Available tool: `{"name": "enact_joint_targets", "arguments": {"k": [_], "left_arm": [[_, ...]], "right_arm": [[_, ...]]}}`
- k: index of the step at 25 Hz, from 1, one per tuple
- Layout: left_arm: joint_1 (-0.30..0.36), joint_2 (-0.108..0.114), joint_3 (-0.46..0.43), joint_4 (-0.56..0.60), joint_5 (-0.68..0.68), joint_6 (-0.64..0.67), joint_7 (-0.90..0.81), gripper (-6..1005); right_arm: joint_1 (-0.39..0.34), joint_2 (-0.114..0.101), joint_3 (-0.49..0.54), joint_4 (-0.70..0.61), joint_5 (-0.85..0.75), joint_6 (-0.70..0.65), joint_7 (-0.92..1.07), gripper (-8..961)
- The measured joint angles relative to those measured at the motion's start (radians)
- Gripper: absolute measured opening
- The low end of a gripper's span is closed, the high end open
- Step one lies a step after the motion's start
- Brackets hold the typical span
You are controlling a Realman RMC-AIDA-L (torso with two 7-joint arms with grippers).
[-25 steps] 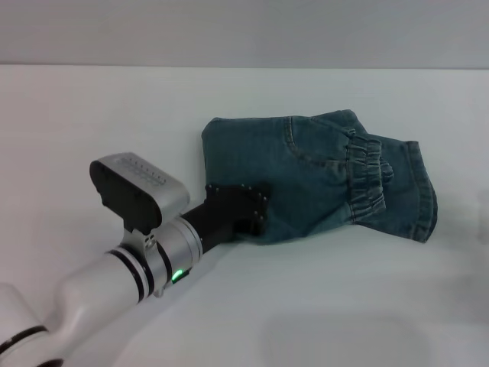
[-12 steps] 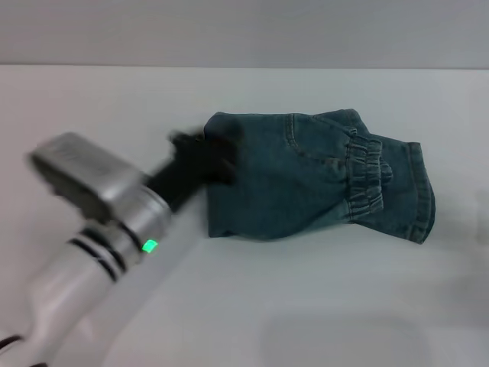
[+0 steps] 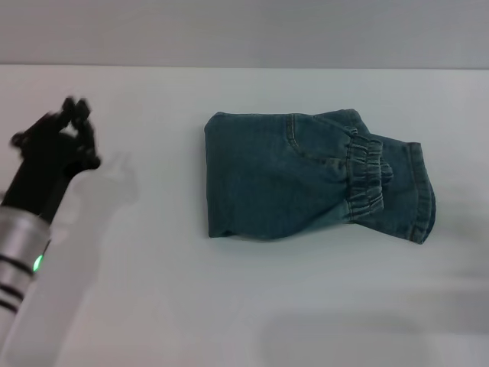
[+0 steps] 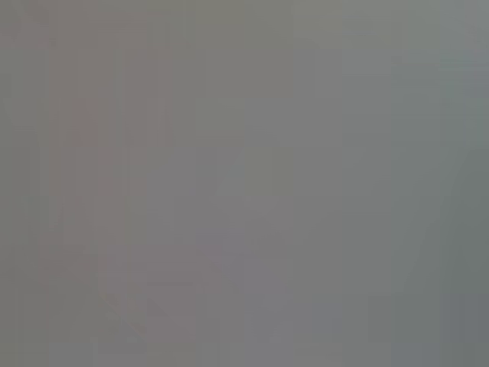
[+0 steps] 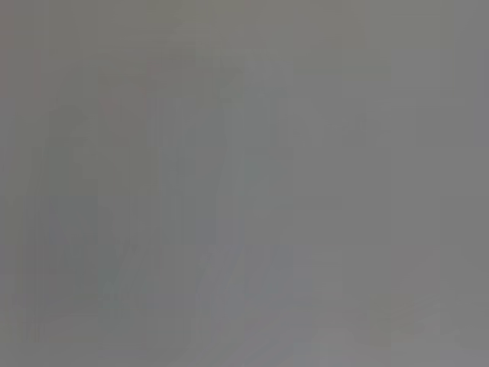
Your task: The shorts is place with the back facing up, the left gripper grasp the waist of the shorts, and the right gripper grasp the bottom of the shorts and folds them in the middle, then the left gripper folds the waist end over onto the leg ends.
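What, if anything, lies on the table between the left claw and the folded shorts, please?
Nothing: in the head view only bare white table separates the left claw from the shorts.

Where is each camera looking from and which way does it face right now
Head view: from the robot's head, looking forward and down at the white table and the folded blue-green denim shorts; the black green-ringed left gripper shows at the left edge, apart from the shorts.
Left wrist view: uniform grey, nothing recognisable.
Right wrist view: the same grey blank.
Shared: the two wrist views share only that blankness.
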Motion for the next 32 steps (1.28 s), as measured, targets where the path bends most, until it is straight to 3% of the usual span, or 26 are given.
{"name": "enact_joint_targets", "arguments": {"k": [2,8,13,16,18,32], "left_arm": [[0.010,-0.002,-0.006,0.042,0.000,0.007,0.001,49],[0.023,-0.004,-0.004,0.107,-0.002,0.039,0.004,253],[0.014,0.003,-0.006,0.124,0.004,0.058,0.005,526],[-0.001,0.003,-0.003,0.138,0.006,0.060,0.008,627],[-0.007,0.002,0.004,0.142,0.010,0.060,0.019,695],[-0.029,-0.003,0.005,0.162,0.005,0.049,0.045,695]], "right_arm": [[0.017,-0.004,-0.004,-0.043,0.040,0.027,0.000,55],[0.036,-0.006,-0.010,-0.123,0.043,0.079,0.000,62],[0.056,-0.008,-0.021,-0.171,0.043,0.086,0.000,269],[0.058,-0.009,-0.029,-0.177,0.044,0.088,0.000,505],[0.058,-0.008,-0.026,-0.178,0.048,0.101,0.000,519],[0.072,-0.003,0.001,-0.241,0.055,0.317,-0.002,572]]}}
